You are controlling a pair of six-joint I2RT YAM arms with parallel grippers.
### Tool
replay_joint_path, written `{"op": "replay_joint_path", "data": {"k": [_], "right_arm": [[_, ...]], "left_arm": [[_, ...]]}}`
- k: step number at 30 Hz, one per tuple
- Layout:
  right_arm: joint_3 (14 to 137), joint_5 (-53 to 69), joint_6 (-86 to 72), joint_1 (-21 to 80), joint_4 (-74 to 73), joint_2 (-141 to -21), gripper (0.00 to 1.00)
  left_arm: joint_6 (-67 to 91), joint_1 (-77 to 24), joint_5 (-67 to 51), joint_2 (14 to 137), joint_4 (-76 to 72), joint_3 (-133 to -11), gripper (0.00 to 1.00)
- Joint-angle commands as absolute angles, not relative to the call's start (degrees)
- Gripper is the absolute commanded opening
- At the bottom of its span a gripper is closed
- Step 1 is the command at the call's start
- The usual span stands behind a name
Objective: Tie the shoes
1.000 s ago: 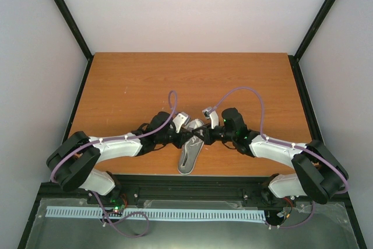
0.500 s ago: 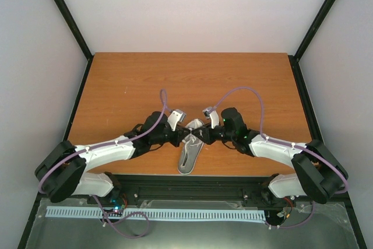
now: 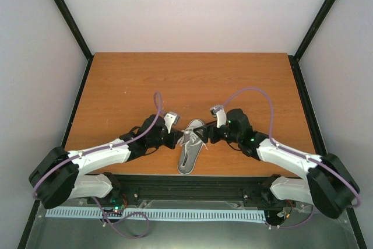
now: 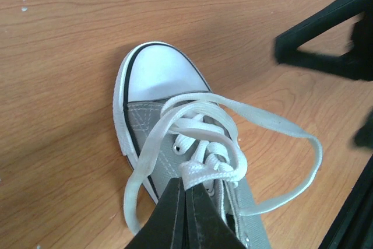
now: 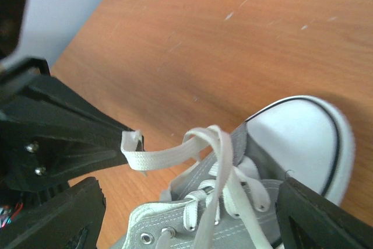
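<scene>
The grey shoe [image 3: 187, 154] with a white toe cap [image 4: 156, 75] lies near the table's front edge, toe pointing away. In the left wrist view my left gripper [image 4: 187, 183] is shut on a fold of white lace [image 4: 205, 170] over the tongue. A long loose loop of that lace [image 4: 303, 144] trails to the right over the wood. My right gripper [image 5: 192, 205] hangs open astride the shoe [image 5: 274, 202], its fingers [image 5: 64, 217] apart, with nothing pinched. The left gripper's dark fingertips [image 5: 87, 129] also show there, holding the lace end [image 5: 133, 142].
The wooden table [image 3: 192, 80] stretches behind the shoe. A black frame rail [image 3: 192, 182] runs along the near edge by the arm bases. White walls stand on three sides.
My right gripper has opened and let go of the lace, backing off to the right. The left gripper stayed shut on the lace and drew it back to the left.
</scene>
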State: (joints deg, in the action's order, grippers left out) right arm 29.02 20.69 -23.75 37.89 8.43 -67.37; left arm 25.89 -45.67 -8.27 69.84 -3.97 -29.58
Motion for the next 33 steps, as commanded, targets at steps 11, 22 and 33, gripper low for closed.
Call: {"op": "replay_joint_path", "data": {"k": [11, 22, 33], "right_arm": [[18.4, 8.8, -26.1, 36.7, 4.4, -60.9, 0.52], [21.9, 15.2, -17.3, 39.3, 13.2, -72.1, 0.45], [26.2, 20.2, -13.2, 39.4, 16.4, -80.6, 0.32]], "left_arm": [[26.9, -45.9, -6.8, 67.5, 0.5, -31.0, 0.01], [26.7, -45.8, -8.3, 68.7, 2.8, -33.4, 0.01], [26.8, -45.8, -8.8, 70.8, 3.4, -35.2, 0.01]]}}
